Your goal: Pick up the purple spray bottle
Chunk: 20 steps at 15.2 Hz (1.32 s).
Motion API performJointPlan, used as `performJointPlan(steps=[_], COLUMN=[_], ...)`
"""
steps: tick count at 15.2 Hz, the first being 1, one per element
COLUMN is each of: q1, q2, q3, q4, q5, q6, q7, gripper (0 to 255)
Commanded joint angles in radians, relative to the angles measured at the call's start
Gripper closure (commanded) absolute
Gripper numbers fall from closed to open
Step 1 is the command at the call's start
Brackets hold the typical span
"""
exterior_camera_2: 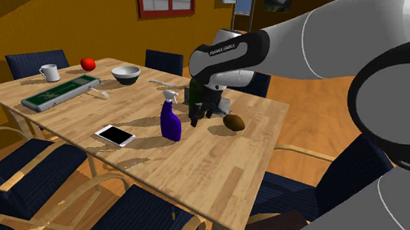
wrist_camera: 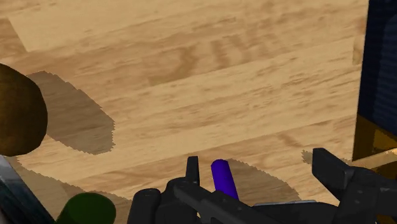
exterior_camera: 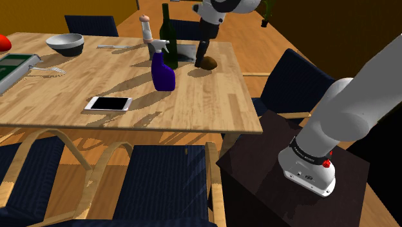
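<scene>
Behind pincer [wrist_camera: 257,175], purple spray bottle [wrist_camera: 222,179] mostly hidden

Red object [exterior_camera: 3,42] cut by shoulder view's left edge; spray bottle [wrist_camera: 222,179] mostly hidden behind jaws.

The spray bottle [exterior_camera: 163,75] I am to pick up stands upright on the wooden table [exterior_camera: 64,90], in the upper middle of the shoulder view and just left of centre in the second exterior view. Its body is deep purple and widens toward the base, with a pale grey trigger head on top.
</scene>
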<state>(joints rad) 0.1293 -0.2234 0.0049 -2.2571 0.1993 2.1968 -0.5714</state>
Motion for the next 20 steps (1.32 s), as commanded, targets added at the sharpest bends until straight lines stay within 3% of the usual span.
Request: performJointPlan(steps=[1,9,18,19,20], q1=[0.015,0.05,0.051,0.051,0.051], q2=[0.068,0.306,0.351,0.349,0.349], q3=[0.002,0.023,0.029,0.03,0.03], q4=[0.047,0.24,0.191,0.189,0.19], q5=[0.021,0.109,0.137,0.137,0.136], q6=[0.047,0.176,0.266,0.266,0.266], q7=[-0.047,-0.229,-0.264,-0.263,-0.262], gripper=[0,0,0,255,255])
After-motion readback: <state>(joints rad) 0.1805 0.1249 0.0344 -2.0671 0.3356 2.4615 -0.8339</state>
